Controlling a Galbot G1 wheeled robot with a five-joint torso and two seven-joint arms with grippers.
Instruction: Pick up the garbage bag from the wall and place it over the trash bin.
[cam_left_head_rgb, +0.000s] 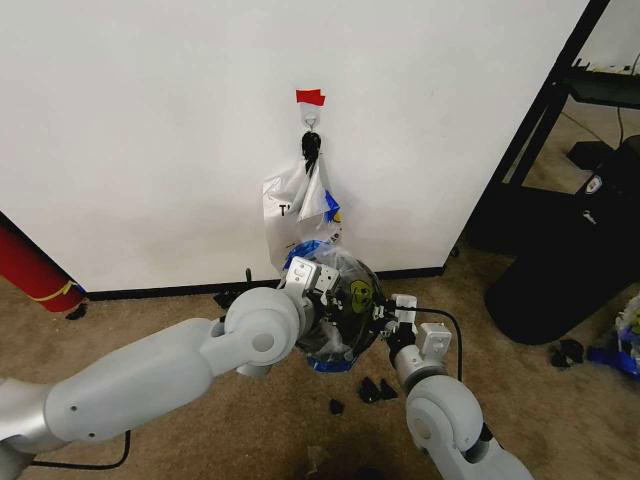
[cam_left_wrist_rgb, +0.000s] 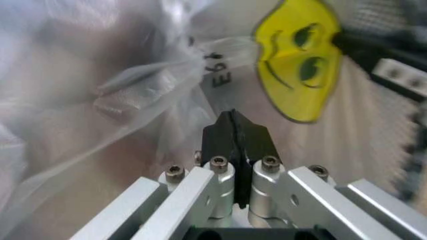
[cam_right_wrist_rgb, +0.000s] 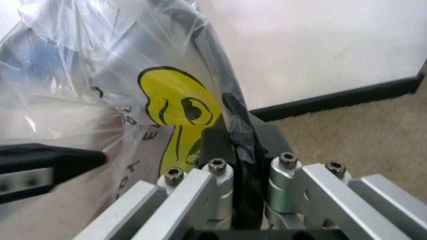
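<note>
The garbage bag (cam_left_head_rgb: 348, 296), thin clear film with a yellow smiley, is spread low by the wall (cam_left_head_rgb: 150, 120) over the trash bin (cam_left_head_rgb: 330, 342), whose dark shape shows through it. My left gripper (cam_left_head_rgb: 322, 284) is shut at the bag's left side; in the left wrist view its pads (cam_left_wrist_rgb: 220, 132) are pressed together against the film (cam_left_wrist_rgb: 133, 75). My right gripper (cam_left_head_rgb: 386, 312) is shut on the film (cam_right_wrist_rgb: 100, 60) where it lies over the bin's black rim (cam_right_wrist_rgb: 223, 95). Bin mesh (cam_left_wrist_rgb: 393, 20) shows beyond the smiley.
A whiter bag (cam_left_head_rgb: 300, 195) hangs from the hook (cam_left_head_rgb: 311, 122) under red tape (cam_left_head_rgb: 310, 97). A big red cylinder (cam_left_head_rgb: 30, 270) stands far left. Black furniture (cam_left_head_rgb: 570, 260) fills the right side. Small black scraps (cam_left_head_rgb: 375, 390) lie on the carpet.
</note>
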